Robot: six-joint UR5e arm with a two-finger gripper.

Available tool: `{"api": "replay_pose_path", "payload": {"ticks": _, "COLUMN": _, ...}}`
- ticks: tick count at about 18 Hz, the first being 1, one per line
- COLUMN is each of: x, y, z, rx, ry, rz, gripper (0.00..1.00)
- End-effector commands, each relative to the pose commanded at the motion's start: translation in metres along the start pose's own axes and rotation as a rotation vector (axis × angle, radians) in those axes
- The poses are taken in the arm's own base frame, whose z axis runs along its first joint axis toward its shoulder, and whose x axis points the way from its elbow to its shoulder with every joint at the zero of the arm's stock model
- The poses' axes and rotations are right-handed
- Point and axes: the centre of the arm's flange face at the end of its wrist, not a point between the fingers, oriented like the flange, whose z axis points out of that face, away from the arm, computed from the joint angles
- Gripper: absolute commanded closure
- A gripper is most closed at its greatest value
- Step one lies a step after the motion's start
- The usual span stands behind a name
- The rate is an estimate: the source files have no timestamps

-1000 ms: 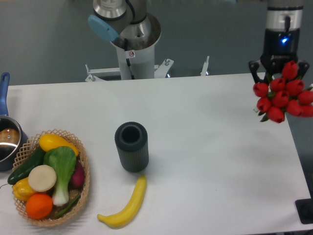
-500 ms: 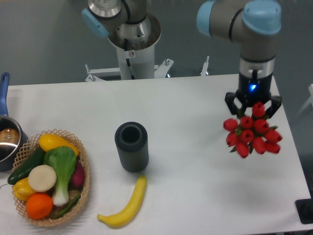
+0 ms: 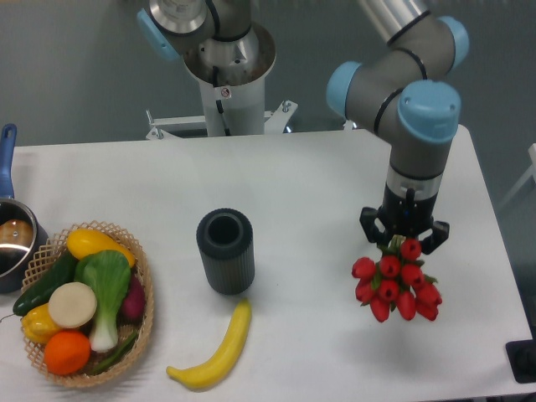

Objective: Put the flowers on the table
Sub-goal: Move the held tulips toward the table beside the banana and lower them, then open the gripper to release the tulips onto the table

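Observation:
The flowers (image 3: 395,286) are a bunch of red tulip buds hanging heads-down under my gripper (image 3: 404,237), right of centre over the white table (image 3: 318,184). The gripper is shut on their stems, which are mostly hidden between the fingers. The buds hang low over the tabletop with a shadow beneath them; I cannot tell whether they touch it.
A dark ribbed cylindrical vase (image 3: 225,250) stands upright at the table's centre. A banana (image 3: 216,351) lies in front of it. A wicker basket (image 3: 142,322) of vegetables and fruit sits at the front left, a blue-handled pot (image 3: 10,234) at the left edge.
The arm has carried the flowers from the table's far right edge leftward, toward the front and lower, so the buds now hang close above the tabletop.

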Motion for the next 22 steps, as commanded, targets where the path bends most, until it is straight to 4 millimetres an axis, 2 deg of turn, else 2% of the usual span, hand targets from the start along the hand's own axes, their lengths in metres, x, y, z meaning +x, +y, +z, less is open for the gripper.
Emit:
{"api": "replay_pose_path", "payload": {"ticks": 2, "x": 0.005, "y": -0.006, "z": 0.01, "rx": 0.0, "ry": 0.005, "rz": 0.001, "gripper": 0.56}}
{"api": "replay_pose_path", "payload": {"ticks": 6, "x": 0.008, "y": -0.005, "z": 0.035, "rx": -0.016, "ry": 0.029, "rz": -0.016, "gripper": 0.56}}
{"api": "replay_pose_path", "payload": {"ticks": 13, "x": 0.011, "y": -0.005, "z": 0.052, "rx": -0.022, "ry": 0.045, "rz": -0.031, "gripper": 0.54}}
{"api": "replay_pose_path", "payload": {"ticks": 14, "x": 0.01, "y": -0.004, "z": 0.052, "rx": -0.022, "ry": 0.045, "rz": -0.032, "gripper": 0.51}}
{"api": "replay_pose_path", "payload": {"ticks": 15, "x": 0.01, "y": -0.004, "z": 0.052, "rx": -0.022, "ry": 0.045, "rz": -0.029, "gripper": 0.41}}
{"api": "replay_pose_path", "payload": {"ticks": 17, "x": 0.01, "y": -0.004, "z": 0.052, "rx": -0.019, "ry": 0.041, "rz": -0.032, "gripper": 0.35}}
{"api": "replay_pose_path", "payload": {"ticks": 18, "x": 0.01, "y": -0.005, "z": 0.052, "rx": -0.018, "ry": 0.04, "rz": -0.03, "gripper": 0.19}}
{"api": "replay_pose_path", "payload": {"ticks": 19, "x": 0.01, "y": -0.005, "z": 0.05, "rx": -0.016, "ry": 0.038, "rz": -0.029, "gripper": 0.11}}
{"api": "replay_pose_path", "payload": {"ticks": 21, "x": 0.008, "y": -0.004, "z": 0.041, "rx": -0.011, "ry": 0.026, "rz": -0.034, "gripper": 0.0}}
{"api": "replay_pose_path", "payload": {"ticks": 22, "x": 0.007, "y": -0.004, "z": 0.035, "rx": -0.005, "ry": 0.019, "rz": -0.035, "gripper": 0.0}}
